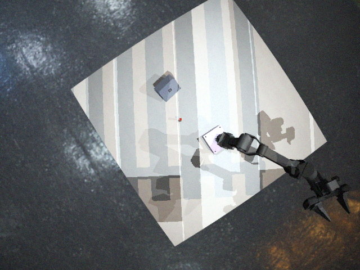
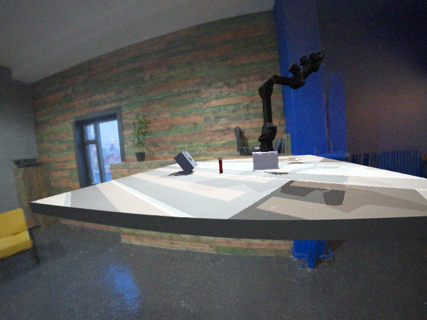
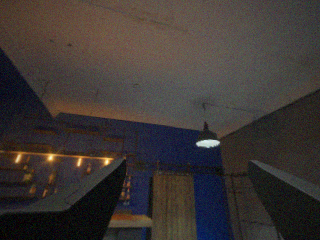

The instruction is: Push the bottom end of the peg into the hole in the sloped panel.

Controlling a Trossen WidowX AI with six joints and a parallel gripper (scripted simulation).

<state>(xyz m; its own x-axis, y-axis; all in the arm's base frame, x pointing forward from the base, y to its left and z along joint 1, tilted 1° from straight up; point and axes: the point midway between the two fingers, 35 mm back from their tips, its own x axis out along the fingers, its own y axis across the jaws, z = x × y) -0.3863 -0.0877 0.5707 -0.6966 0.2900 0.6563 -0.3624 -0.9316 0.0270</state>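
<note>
My gripper (image 1: 339,216) (image 2: 322,51) (image 3: 185,165) is spread wide, with nothing between its fingers; in the exterior view it is raised high above the pale base block (image 1: 209,140) (image 2: 265,161), my landmark for all places given here. In the top view it lies to the lower right of that block, beyond the edge of the desk (image 1: 157,116) (image 2: 137,198), and the wrist view shows a ceiling lamp (image 3: 207,139) and the room instead of the work. The arm (image 1: 273,155) (image 2: 267,107) rises from the base block and leans away from the task's things. The red peg (image 1: 180,119) (image 2: 220,166) stands upright on the desk, up and to the left of the base block in the top view, touching neither it nor the panel. Farther out in the same direction from the block is the blue-grey sloped panel (image 1: 166,88) (image 2: 185,161), its small hole (image 1: 170,90) (image 2: 189,159) unfilled. I judge the step in hand to be the approach, with the grasp not yet made. The next move calls for swinging the arm back over the base block toward the peg, turning the fingers downward and lowering them astride it without tipping it. The peg's top looks square from above, so I expect to match its flats to the hole before pushing.
</note>
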